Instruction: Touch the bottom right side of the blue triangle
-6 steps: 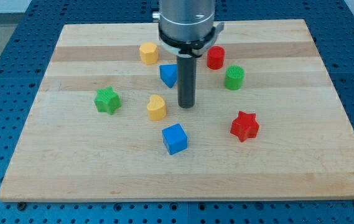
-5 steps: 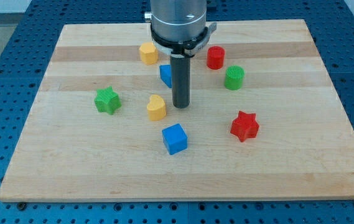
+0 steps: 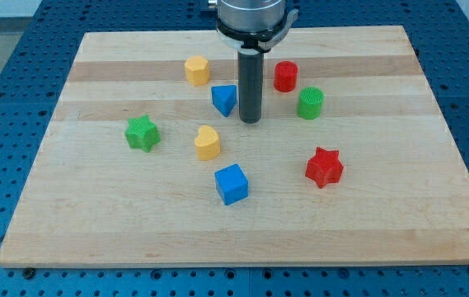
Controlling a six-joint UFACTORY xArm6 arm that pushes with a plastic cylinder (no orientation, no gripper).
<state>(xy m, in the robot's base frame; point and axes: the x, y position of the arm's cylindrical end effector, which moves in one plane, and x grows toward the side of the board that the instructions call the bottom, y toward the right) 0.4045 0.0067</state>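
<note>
The blue triangle (image 3: 224, 100) lies on the wooden board (image 3: 119, 214) a little above the middle. My tip (image 3: 250, 120) stands just to the triangle's lower right, very close to its right side; I cannot tell whether they touch. The dark rod rises from the tip into the grey arm head at the view's top.
A yellow hexagon-like block (image 3: 197, 71) lies up-left of the triangle. A red cylinder (image 3: 285, 77) and a green cylinder (image 3: 310, 103) lie to the right. A yellow heart (image 3: 207, 143), a blue cube (image 3: 232, 184), a green star (image 3: 142, 133) and a red star (image 3: 324, 167) lie lower down.
My tip first moved left, then up and to the right, ending beside the blue triangle's right side. The blocks have not visibly moved.
</note>
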